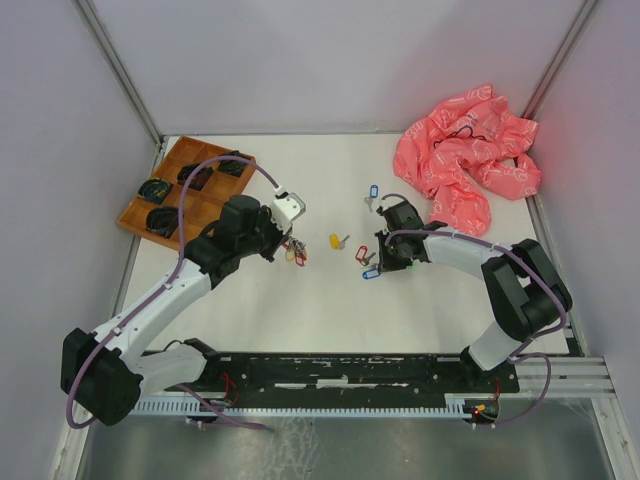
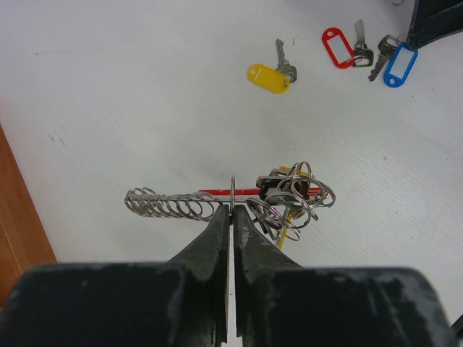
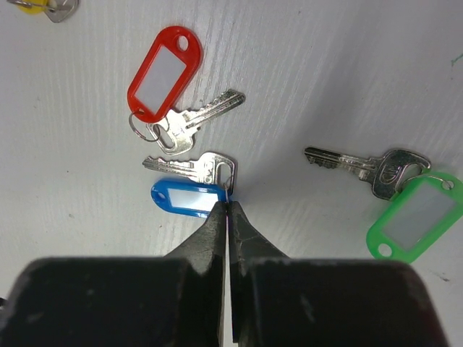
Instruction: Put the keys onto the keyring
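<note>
My left gripper (image 2: 232, 210) is shut on one thin ring of the keyring (image 2: 290, 198), a silvery cluster of rings with a coiled chain (image 2: 170, 204) and a red and black piece. In the top view the left gripper (image 1: 291, 238) holds the keyring (image 1: 295, 252) left of centre. My right gripper (image 3: 228, 206) is shut on the small ring of the blue-tagged key (image 3: 189, 198), low over the table. A red-tagged key (image 3: 163, 72) and a green-tagged key (image 3: 412, 217) lie beside it. A yellow-tagged key (image 1: 335, 240) lies between the grippers.
A wooden tray (image 1: 200, 205) with dark coiled items stands at the back left. A crumpled pink bag (image 1: 465, 160) lies at the back right. A second blue-tagged key (image 1: 373, 191) lies behind the right gripper (image 1: 380, 268).
</note>
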`<action>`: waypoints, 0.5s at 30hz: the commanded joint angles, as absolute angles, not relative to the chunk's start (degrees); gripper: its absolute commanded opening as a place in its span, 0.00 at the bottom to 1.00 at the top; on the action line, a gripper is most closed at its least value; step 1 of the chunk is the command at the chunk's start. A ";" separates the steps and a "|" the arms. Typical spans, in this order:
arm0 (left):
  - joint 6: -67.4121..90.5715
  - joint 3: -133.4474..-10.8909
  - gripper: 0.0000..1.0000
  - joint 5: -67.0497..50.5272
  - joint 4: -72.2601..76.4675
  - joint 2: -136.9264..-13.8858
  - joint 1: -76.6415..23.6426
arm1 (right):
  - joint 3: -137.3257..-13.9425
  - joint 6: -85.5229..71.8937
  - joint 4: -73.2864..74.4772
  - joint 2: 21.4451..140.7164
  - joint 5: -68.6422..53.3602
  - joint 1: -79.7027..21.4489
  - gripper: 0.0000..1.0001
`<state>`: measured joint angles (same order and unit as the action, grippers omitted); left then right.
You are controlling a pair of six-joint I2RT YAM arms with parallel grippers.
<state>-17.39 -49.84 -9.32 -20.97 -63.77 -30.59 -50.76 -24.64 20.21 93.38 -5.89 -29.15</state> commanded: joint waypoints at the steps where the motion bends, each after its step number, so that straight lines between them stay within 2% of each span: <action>1: -16.36 -51.96 0.03 -10.64 -18.19 -63.41 -30.33 | -51.60 -21.60 20.11 91.00 -5.06 -29.52 0.02; 9: -17.11 -50.59 0.03 -12.04 -16.82 -61.76 -30.36 | -52.40 -12.33 20.02 83.97 -8.57 -29.51 0.01; 15: -18.16 -50.25 0.03 -13.90 -16.26 -60.12 -30.32 | -55.08 -5.31 20.53 79.06 -15.53 -29.49 0.01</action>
